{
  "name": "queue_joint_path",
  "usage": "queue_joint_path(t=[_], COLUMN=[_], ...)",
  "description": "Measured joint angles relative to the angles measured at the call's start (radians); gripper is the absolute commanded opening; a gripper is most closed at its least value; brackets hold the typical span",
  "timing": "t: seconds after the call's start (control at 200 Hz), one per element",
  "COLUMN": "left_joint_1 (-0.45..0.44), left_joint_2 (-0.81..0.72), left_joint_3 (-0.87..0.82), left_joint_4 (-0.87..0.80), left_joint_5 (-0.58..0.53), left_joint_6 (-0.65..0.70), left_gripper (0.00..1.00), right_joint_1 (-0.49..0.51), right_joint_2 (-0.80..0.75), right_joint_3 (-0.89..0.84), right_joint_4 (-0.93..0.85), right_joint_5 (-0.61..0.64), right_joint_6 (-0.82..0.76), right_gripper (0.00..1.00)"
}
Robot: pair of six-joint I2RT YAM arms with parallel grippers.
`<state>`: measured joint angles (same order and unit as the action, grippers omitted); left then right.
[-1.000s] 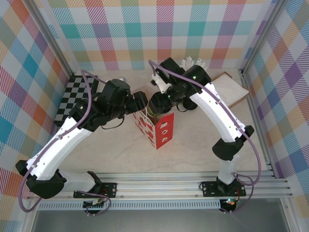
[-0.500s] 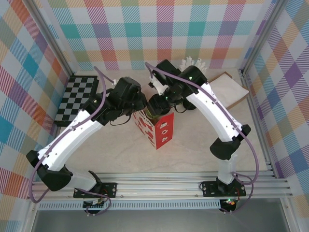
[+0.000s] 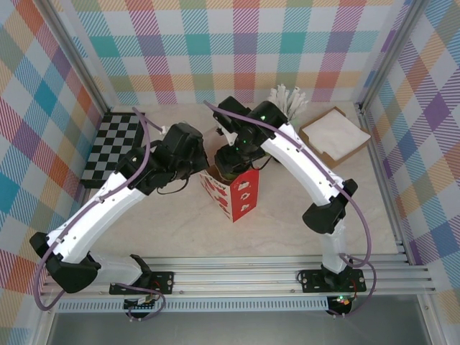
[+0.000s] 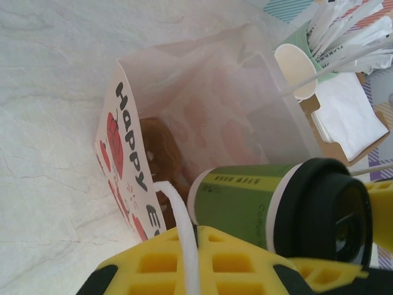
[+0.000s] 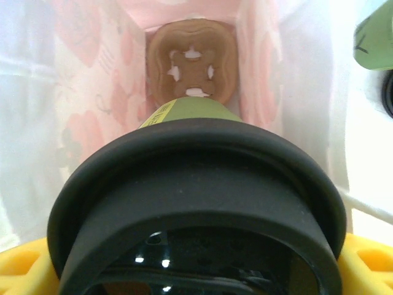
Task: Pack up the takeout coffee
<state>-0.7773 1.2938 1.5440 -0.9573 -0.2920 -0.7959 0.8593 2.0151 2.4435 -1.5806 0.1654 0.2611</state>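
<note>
— Right gripper (image 5: 196, 270) is clamping the green paper cup (image 4: 236, 200), round black lid (image 4: 313, 209) toward 3 o'clock, in the thin white bag (image 4: 202, 74) mouth.
— Left gripper (image 4: 190, 249) is pinching the bag's cord handle (image 4: 181, 215); right wrist's showing the lobed brown carrier (image 5: 193, 64) at 12 o'clock.

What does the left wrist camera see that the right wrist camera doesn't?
Left wrist: the HAPPY lettering on the bag, its white handle pinched in the left hand, a cream cup, stirrers and napkins. Right wrist: a straight-down look at the holes cut in the brown carrier. Both: the green cup with its black lid, held by the right hand over the open bag.
</note>
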Motion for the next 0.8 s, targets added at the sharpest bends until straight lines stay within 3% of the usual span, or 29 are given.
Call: queue_joint_path(t=[0.335,0.44,0.805], left_joint_1=[0.0,0.002,0.002], left_joint_2=[-0.051,-0.052,-0.055], left_joint_3=[-0.074,-0.076,-0.082], left_joint_4=[0.109,0.11,0.105], left_joint_5=[0.1,0.096,0.1], left_joint_6=[0.049,0.053,0.061], left_gripper=[0.0,0.03,0.0], right_joint_1=[0.022,0.026,0.033], right_joint_2=[0.009,0.021,0.056], right_joint_3=[0.009,0.016,0.019], right_joint_4=[0.028,0.036,0.045], right_joint_5=[-0.038,-0.042,0.031], right_joint_6=[0.046,0.06,0.098], right_gripper=[0.57,0.56,0.57])
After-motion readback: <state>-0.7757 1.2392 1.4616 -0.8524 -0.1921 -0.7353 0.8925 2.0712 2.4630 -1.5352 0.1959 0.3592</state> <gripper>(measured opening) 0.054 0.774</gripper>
